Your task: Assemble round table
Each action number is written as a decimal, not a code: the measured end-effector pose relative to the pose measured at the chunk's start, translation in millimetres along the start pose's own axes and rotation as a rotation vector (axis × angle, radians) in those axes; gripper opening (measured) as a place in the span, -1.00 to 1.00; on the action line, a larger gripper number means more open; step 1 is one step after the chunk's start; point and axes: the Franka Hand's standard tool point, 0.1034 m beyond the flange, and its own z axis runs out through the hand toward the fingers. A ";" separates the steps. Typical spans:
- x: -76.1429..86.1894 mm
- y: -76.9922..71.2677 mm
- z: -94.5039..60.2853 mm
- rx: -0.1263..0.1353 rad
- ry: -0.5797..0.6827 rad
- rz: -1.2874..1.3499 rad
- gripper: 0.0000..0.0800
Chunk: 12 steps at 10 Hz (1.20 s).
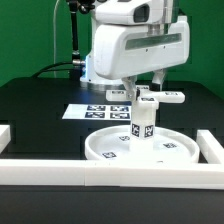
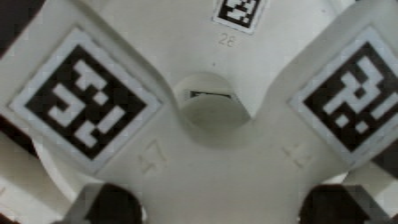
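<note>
- A long white border bar [image 1: 20, 140] lies at the exterior view's left on the black tabletop [image 1: 40, 100], with another bar [image 1: 110, 172] running along the front edge.
- The marker board [image 1: 95, 110] lies flat on the tabletop behind the round disc, partly hidden by the leg.
- The large rimmed round disc [image 1: 105, 148] rests flat on the tabletop near the middle, just behind the front bar.
- The short thick cylinder leg [image 1: 142, 127] stands upright on the disc, near its centre, its tags facing the camera.
- The small cross-shaped foot [image 1: 160, 97] sits at the top of the leg, directly under the arm's hand; in the wrist view the foot [image 2: 205, 110] fills the picture, with a tag on each arm and a round hub in the middle.
- The fingers [image 1: 148, 90] reach down to the foot; their dark tips [image 2: 107, 205] show at the picture's edge on either side of one arm of the cross, and they grip it.
- Another white bar [image 1: 212, 145] lies at the exterior view's right.
</note>
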 end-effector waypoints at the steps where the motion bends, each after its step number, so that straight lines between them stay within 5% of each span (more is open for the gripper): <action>1: 3.5 -5.4 0.0 0.001 0.001 0.083 0.11; 9: 7.0 -8.9 -2.9 0.002 -0.002 0.707 0.11; 12: 5.4 -6.9 0.0 0.036 0.033 0.990 0.11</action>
